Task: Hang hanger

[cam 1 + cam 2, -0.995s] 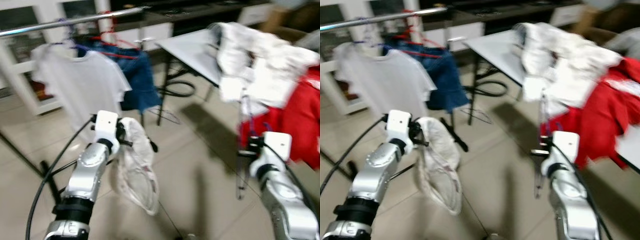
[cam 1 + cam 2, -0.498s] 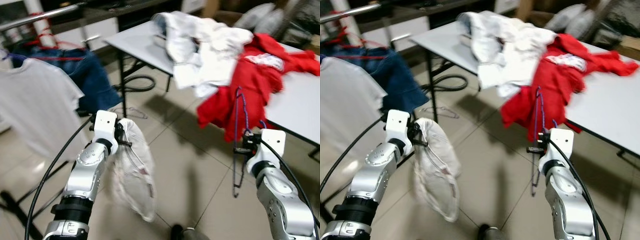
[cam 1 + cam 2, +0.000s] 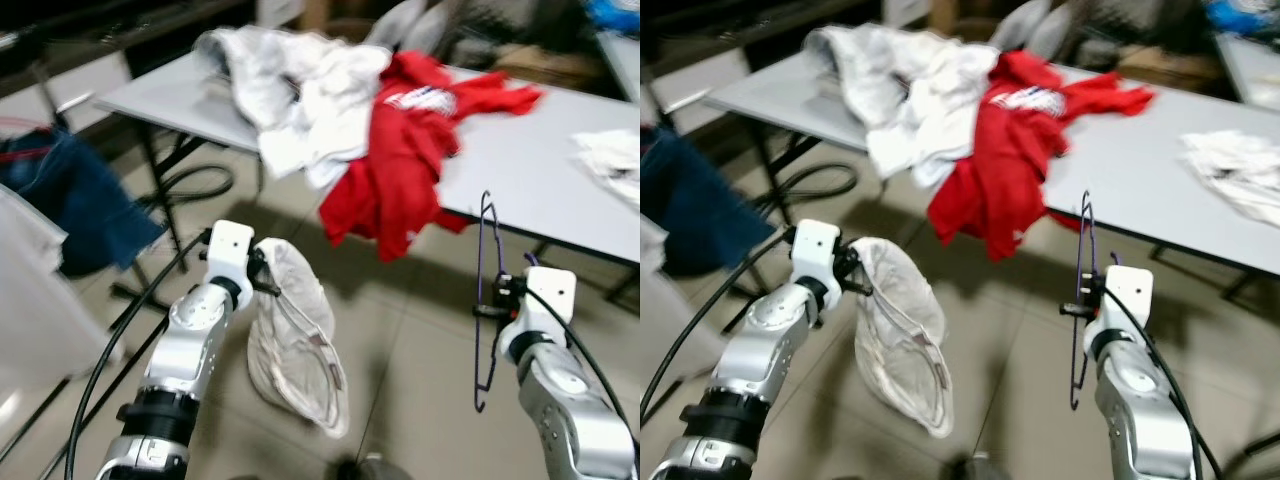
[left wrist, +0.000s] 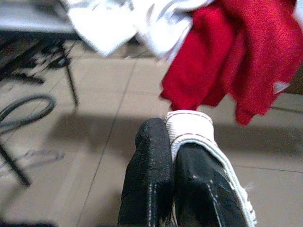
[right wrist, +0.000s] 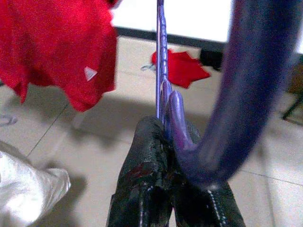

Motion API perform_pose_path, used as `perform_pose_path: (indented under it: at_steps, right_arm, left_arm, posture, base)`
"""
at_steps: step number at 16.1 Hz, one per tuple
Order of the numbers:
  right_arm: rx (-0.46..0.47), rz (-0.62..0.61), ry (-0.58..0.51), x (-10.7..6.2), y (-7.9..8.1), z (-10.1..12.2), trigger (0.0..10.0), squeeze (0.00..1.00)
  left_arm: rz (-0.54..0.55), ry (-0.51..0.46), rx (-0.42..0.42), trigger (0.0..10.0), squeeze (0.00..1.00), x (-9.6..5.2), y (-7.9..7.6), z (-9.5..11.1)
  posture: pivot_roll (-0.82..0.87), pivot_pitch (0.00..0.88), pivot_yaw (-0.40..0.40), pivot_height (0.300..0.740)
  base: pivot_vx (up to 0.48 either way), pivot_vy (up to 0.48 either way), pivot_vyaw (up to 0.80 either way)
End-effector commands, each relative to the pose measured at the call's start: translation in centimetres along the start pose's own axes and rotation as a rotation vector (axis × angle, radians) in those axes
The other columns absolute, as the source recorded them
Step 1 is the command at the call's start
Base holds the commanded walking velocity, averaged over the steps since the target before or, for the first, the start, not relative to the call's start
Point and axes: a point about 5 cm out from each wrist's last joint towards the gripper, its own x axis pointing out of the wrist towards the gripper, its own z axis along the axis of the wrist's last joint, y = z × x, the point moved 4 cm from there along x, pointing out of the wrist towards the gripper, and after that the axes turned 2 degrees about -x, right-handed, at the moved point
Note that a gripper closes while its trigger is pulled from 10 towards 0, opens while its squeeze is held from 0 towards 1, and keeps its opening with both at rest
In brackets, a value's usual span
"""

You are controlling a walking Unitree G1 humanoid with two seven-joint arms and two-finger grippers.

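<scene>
The hanger [image 3: 486, 300], thin and purple, hangs upright in my right gripper [image 5: 165, 142], whose fingers are pressed together on its wire near the hook. It sits out over the floor, just short of the table's near edge. My left gripper [image 4: 171, 142] is clamped on the hem of a white garment [image 3: 295, 350], which droops in a loose bag beside my left arm, its lower end well above the tiles.

Ahead stands a grey table [image 3: 530, 170] on dark legs. A heap of white clothes [image 3: 290, 85] lies on its far left end, and a red shirt [image 3: 400, 150] spills over the near edge beside it. More white cloth [image 3: 610, 165] lies at the right end. The floor [image 3: 410, 330] is pale tile, with a dark cable [image 3: 195, 185] coiled under the table. At the far left hangs something blue [image 3: 70, 205], probably denim, though it is blurred.
</scene>
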Motion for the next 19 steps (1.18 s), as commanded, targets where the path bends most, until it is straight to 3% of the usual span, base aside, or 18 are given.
perform_pose_path:
  at_steps: [1,6,9,13,16,19]
  right_arm:
    - [0.0,0.0,-0.002,-0.2,0.2,0.0,10.0,0.0]
    - [0.002,0.025,-0.022,0.0,0.6,1.1,10.0,0.0]
    - [-0.002,0.028,-0.01,-0.1,0.7,0.7,10.0,0.0]
    - [-0.022,0.064,-0.027,0.2,1.2,1.7,10.0,0.0]
    - [-0.04,0.069,-0.012,0.3,1.7,1.4,10.0,0.0]
    - [-0.129,0.08,-0.063,0.3,2.1,3.2,10.0,0.0]
  left_arm:
    - [0.012,-0.056,0.025,10.0,0.0,0.0,0.7,1.7]
    - [-0.017,-0.054,0.025,10.0,0.0,0.5,0.2,1.8]
    - [0.013,-0.048,0.022,10.0,0.0,0.2,0.8,1.4]
    - [0.013,-0.061,0.02,10.0,0.0,0.2,0.9,1.7]
    - [0.067,-0.105,-0.05,10.0,0.0,-0.3,1.6,2.3]
    - [0.087,-0.161,-0.082,10.0,0.0,-0.3,2.0,3.3]
  posture:
    - [0.01,0.0,-0.006,0.74]
    - [-0.01,0.0,-0.001,0.74]
    - [0.0,0.0,-0.012,0.74]
    - [0.0,0.0,-0.011,0.74]
    - [0.01,0.0,-0.024,0.74]
    - [0.0,0.0,-0.014,0.74]
  base:
    - [0.0,0.3,-0.8]
    - [0.0,0.31,-0.8]
    - [0.0,0.347,-0.8]
    - [0.0,0.262,-0.79]
    - [0.0,0.0,-0.19]
    - [0.0,0.0,0.0]
